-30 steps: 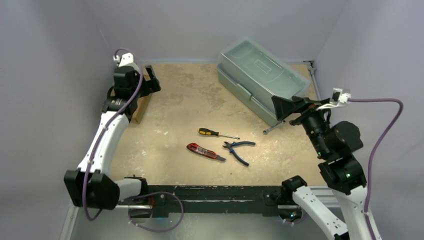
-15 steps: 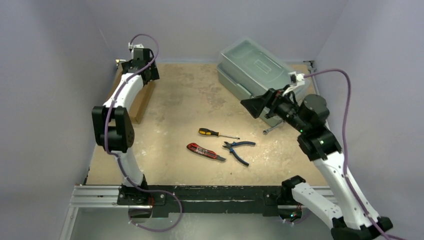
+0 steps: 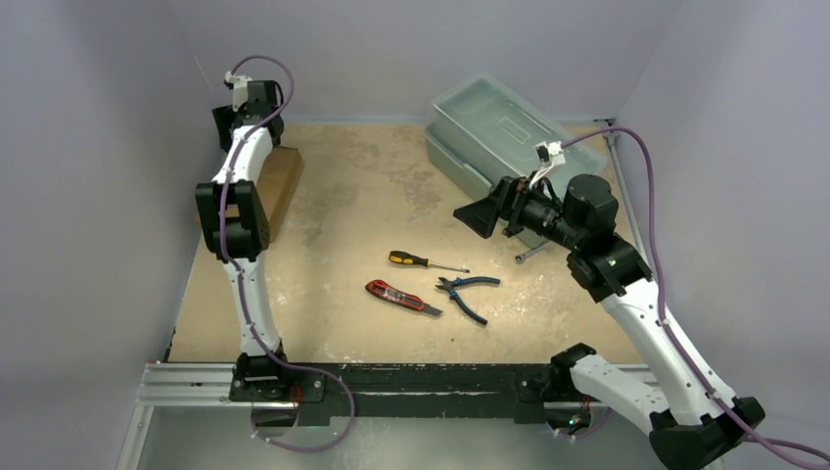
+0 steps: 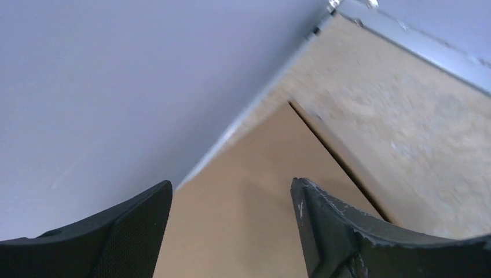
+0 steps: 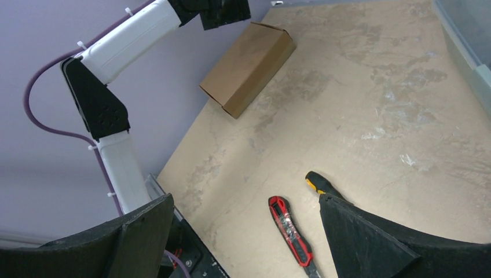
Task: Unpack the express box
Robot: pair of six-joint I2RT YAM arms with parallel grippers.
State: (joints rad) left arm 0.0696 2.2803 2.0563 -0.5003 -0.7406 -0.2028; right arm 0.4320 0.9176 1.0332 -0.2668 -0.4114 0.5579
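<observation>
The express box (image 3: pixel 279 181) is a flat brown cardboard box, shut, lying at the table's far left edge. It also shows in the right wrist view (image 5: pixel 249 66) and fills the lower left wrist view (image 4: pixel 260 197). My left gripper (image 3: pixel 259 127) is open and empty, hovering over the box's far end near the wall; in its own view (image 4: pixel 231 185) the box top lies between the fingers, apart from them. My right gripper (image 3: pixel 477 217) is open and empty in the air over the table's middle right, and its own view (image 5: pixel 246 200) looks toward the box.
A grey-green plastic toolbox (image 3: pixel 509 147) stands at the back right. A screwdriver (image 3: pixel 426 261), a red utility knife (image 3: pixel 401 297), blue-handled pliers (image 3: pixel 468 291) and a metal rod-like tool (image 3: pixel 533 252) lie mid-table. Purple walls close in on the left, back and right.
My left arm has moved down and swung to the far left corner over the box. My right gripper has moved left, away from the toolbox, and stayed open.
</observation>
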